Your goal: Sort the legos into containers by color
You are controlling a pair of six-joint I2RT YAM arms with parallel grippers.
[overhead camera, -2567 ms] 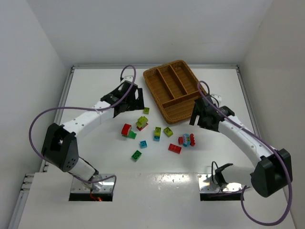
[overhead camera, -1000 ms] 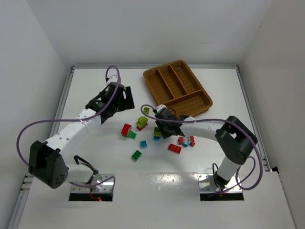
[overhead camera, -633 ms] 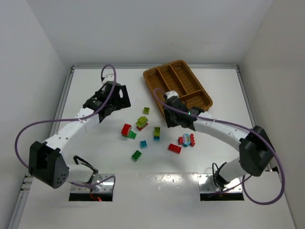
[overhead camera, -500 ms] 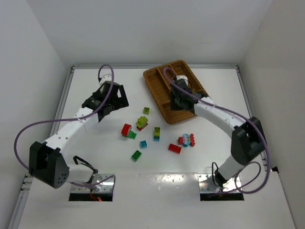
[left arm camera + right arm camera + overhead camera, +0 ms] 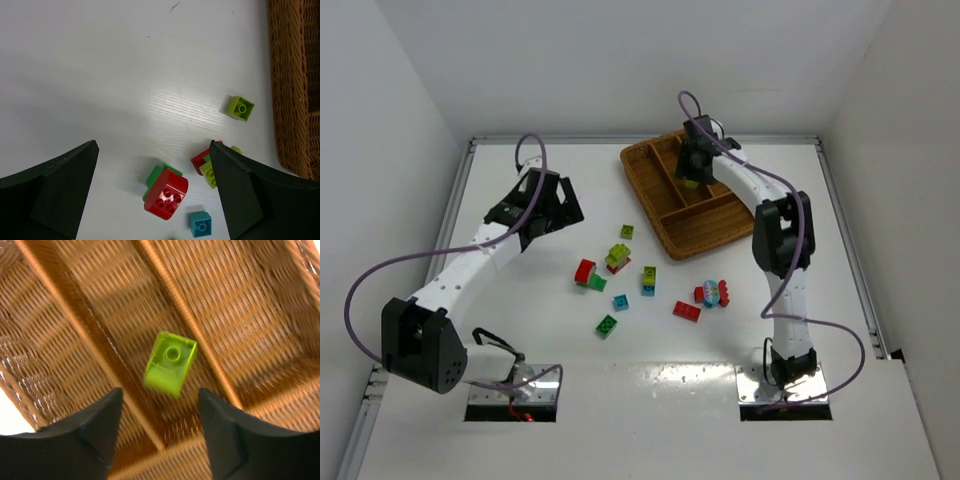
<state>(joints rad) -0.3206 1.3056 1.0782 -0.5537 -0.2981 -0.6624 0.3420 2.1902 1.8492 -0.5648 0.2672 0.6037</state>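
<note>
The wicker tray [image 5: 665,225] lies at the back, right of centre. My right gripper [image 5: 694,172] hangs open over it. In the right wrist view a yellow-green lego [image 5: 170,362] is free of the open gripper [image 5: 160,440], blurred, in a long section between two dividers. Loose legos lie on the table: a red and dark green clump [image 5: 586,272], a yellow-green clump [image 5: 618,257], a small yellow-green one [image 5: 627,231], a cyan one [image 5: 620,302], a dark green one [image 5: 607,325], a red one [image 5: 686,311]. My left gripper [image 5: 548,215] is open and empty, left of them.
A cyan and yellow-green stack [image 5: 649,280] and a red and cyan clump [image 5: 712,293] also lie on the table. In the left wrist view the red clump [image 5: 166,194] sits between my open fingers, with the tray wall [image 5: 295,90] at right.
My right gripper took a yellow-green lego from the table, carried it over the tray and opened. My left gripper drew back to the left, away from the pile.
</note>
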